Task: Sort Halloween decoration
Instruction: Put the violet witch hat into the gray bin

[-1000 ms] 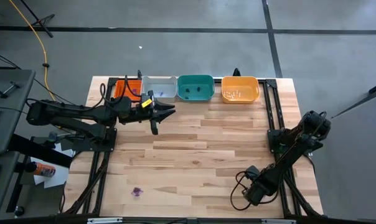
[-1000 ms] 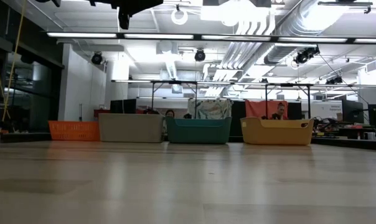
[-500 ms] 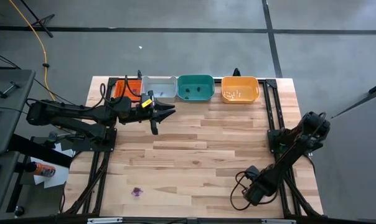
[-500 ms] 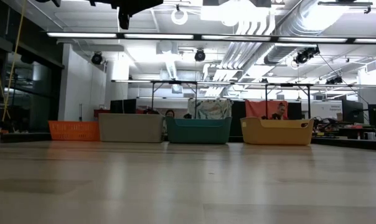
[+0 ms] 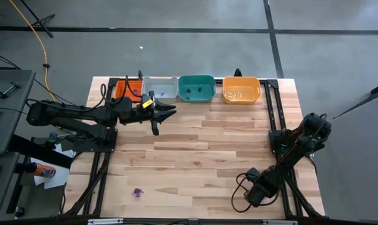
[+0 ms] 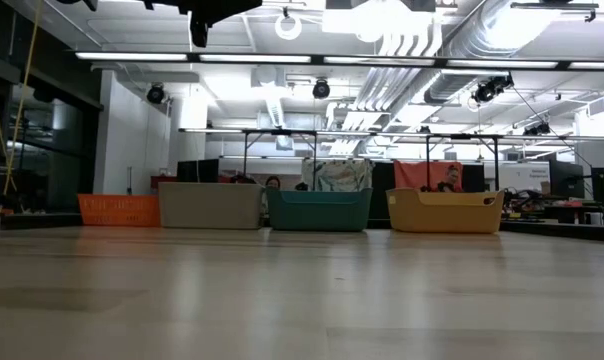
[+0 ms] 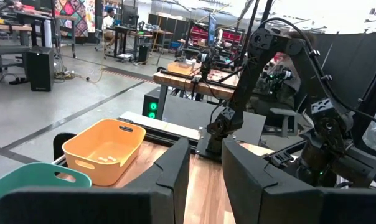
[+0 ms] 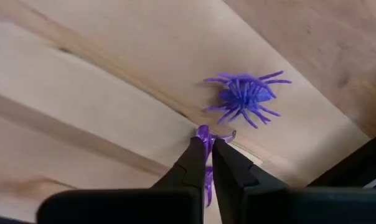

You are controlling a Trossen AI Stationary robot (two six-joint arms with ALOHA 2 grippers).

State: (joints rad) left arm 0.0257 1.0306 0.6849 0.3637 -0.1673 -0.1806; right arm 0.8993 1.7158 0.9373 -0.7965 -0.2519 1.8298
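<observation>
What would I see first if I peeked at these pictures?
A purple spider lies by the right hand, which pinches a purple trinket. A red tray, grey tray, green tray and orange tray line the far edge of the table, by the open left hand.

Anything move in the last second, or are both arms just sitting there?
Nothing visibly changed. The left gripper still hovers just in front of the grey tray, and the right gripper stays low at the table's near right, with the purple trinket unmoved at the near left.
</observation>
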